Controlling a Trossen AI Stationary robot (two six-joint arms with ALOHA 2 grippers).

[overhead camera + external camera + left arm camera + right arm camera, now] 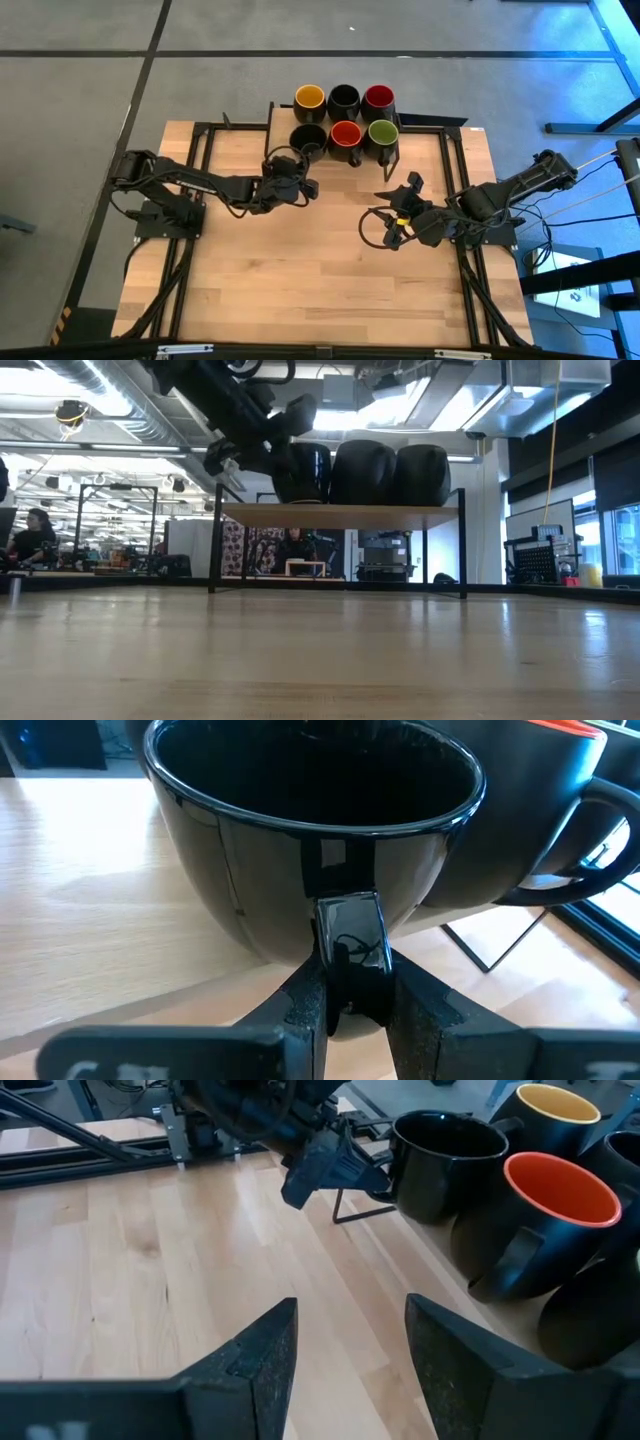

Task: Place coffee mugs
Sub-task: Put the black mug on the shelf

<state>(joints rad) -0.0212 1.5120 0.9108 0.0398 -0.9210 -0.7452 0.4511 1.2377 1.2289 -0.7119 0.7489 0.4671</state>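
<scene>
Your left gripper (303,183) has its fingers (305,1010) clamped on the handle of the glossy black-lined ceramic mug (308,139), front-left in the six-mug cluster on the raised wooden shelf (340,513). Your right gripper (398,190) hovers over the pale wooden bench (300,270), fingers apart, empty.

no readable text, labels or numbers anywhere
</scene>
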